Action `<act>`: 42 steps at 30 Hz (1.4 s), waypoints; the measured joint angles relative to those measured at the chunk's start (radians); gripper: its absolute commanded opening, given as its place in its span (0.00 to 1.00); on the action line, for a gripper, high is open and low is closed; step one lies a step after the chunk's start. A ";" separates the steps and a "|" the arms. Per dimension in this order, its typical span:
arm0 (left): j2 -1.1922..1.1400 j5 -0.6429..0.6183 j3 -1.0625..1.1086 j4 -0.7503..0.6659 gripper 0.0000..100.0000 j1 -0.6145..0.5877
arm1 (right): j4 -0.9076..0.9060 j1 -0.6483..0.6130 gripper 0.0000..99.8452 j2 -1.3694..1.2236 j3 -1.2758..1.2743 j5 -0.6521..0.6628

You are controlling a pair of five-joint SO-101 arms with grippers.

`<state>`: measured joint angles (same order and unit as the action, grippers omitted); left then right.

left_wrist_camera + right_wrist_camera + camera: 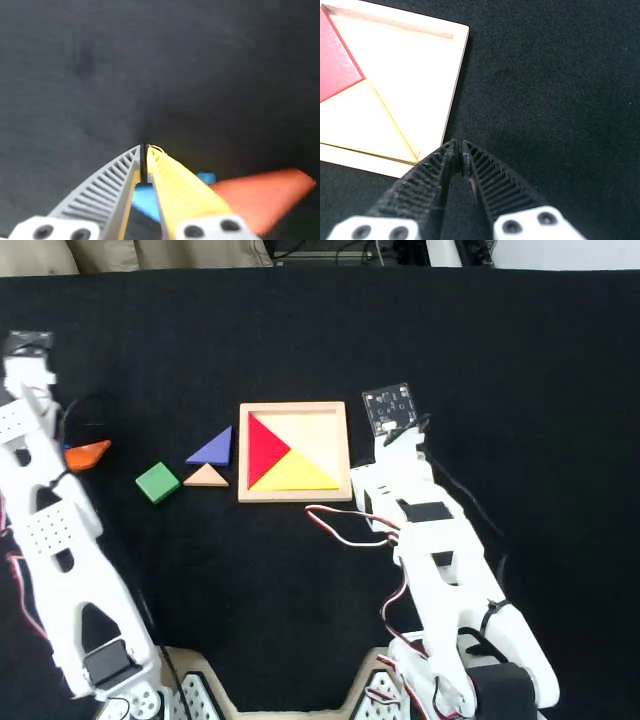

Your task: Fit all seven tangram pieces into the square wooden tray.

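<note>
Tray (459,70) corner lies just beside the right claw (460,147), pressed together; left claw (145,150), also together, sits well apart from the tray.

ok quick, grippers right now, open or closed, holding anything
left gripper: closed, nothing seen between its tips
right gripper: closed, empty, by the wooden tray

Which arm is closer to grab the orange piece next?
Left, most likely. The left gripper is right beside the orange piece. The right gripper is by the opposite edge of the tray, with the tray in between.
</note>
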<state>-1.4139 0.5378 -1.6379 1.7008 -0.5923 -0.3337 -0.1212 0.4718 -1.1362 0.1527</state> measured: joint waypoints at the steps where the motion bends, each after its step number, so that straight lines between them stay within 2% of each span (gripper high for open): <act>1: 0.005 0.000 0.002 0.021 0.04 0.020 | 0.000 0.000 0.01 0.000 0.000 0.000; 5: 0.006 0.000 0.002 0.048 0.04 0.064 | 0.000 0.000 0.01 0.000 0.000 0.000; 14: 0.038 -0.002 0.003 0.049 0.04 0.066 | 0.000 0.000 0.01 0.000 0.000 0.000; 23: 0.376 0.031 0.008 0.060 0.04 0.060 | 0.000 0.000 0.01 0.000 0.000 0.000; 26: 0.517 0.032 0.080 0.061 0.04 0.060 | 0.000 0.000 0.01 0.000 0.000 0.000; 31: 0.804 0.015 0.338 0.061 0.04 0.060 | 0.000 0.000 0.01 0.000 0.000 0.000; 36: 1.152 0.031 0.744 0.061 0.04 0.100 | 0.000 0.000 0.01 0.000 0.000 0.000; 39: 1.344 0.144 1.016 0.055 0.04 0.135 | 0.000 0.000 0.01 0.000 0.000 0.000; 42: 1.482 0.322 1.260 -0.020 0.04 0.137 | 0.000 0.000 0.01 0.000 0.000 0.000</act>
<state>0.0683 0.8600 -0.3782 1.6809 -0.4557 -0.3337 -0.1212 0.4718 -1.1362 0.1527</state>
